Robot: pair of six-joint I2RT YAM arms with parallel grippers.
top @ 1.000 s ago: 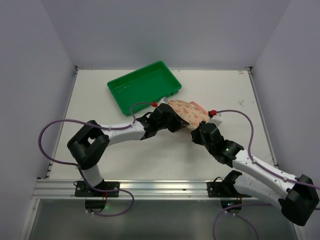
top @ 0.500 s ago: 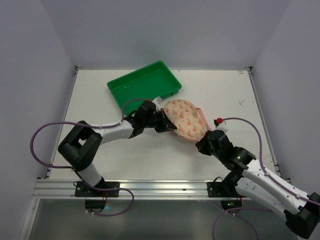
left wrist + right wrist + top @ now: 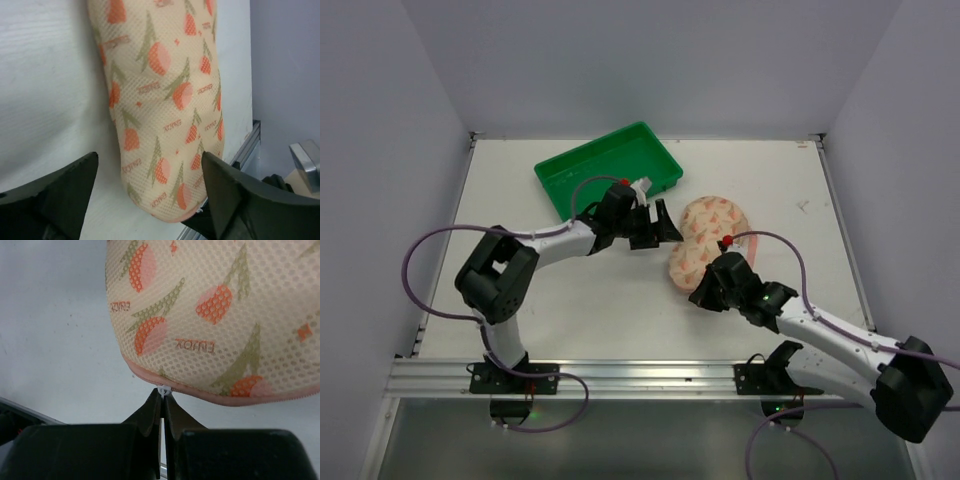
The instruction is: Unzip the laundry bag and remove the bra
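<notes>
Right now the right gripper (image 3: 162, 399) is pinching the zip pull (image 3: 162, 389) at the near end of the bag (image 3: 710, 232), which is lying right of centre and stretching away from it, the left gripper (image 3: 658, 226) gaping alongside.

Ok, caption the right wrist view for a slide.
Right gripper shut on the white zip pull at the pink edge of the laundry bag.

Fixed camera looks down over the whole table (image 3: 570, 300) from its near edge; both wrist cameras face the laundry bag (image 3: 705, 235) close-up, shared by all views.
</notes>
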